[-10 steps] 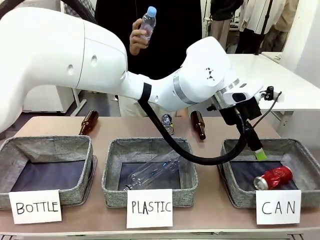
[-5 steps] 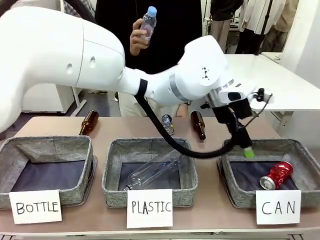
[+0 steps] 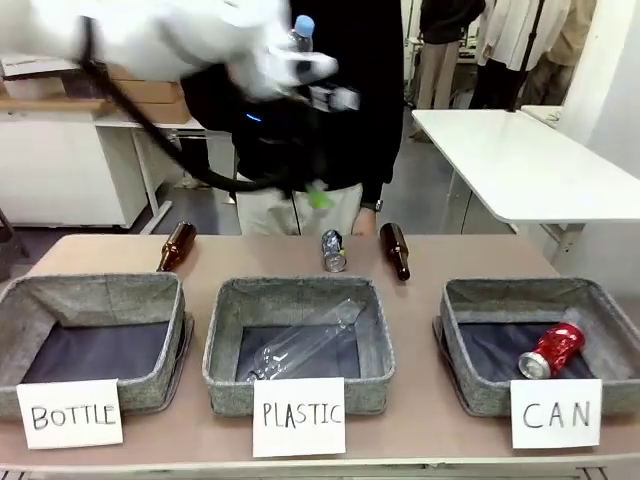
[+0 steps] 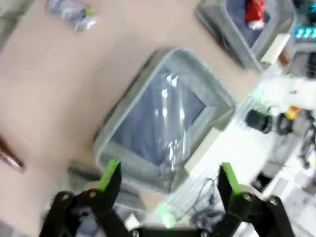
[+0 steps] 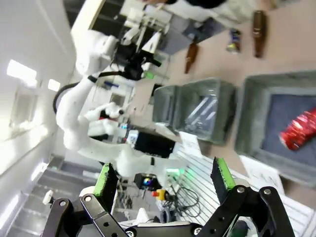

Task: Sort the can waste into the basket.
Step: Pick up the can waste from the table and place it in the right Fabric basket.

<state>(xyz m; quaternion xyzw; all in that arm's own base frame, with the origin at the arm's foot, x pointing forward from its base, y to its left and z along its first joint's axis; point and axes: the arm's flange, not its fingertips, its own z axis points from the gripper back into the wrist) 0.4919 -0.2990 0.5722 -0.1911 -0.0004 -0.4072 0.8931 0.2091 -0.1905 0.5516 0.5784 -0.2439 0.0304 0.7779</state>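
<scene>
Dark can (image 3: 333, 250) mid-frame, just below left gripper (image 3: 316, 194), jaws apart, empty; right gripper (image 5: 163, 178) apart, likely farther

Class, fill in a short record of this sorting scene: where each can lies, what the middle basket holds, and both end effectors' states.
Red can: lying inside the CAN basket
Dark can: on the table behind the PLASTIC basket, not yet sorted
PLASTIC basket: holds one clear bottle
Left end effector: open, empty
Right end effector: open, empty
</scene>
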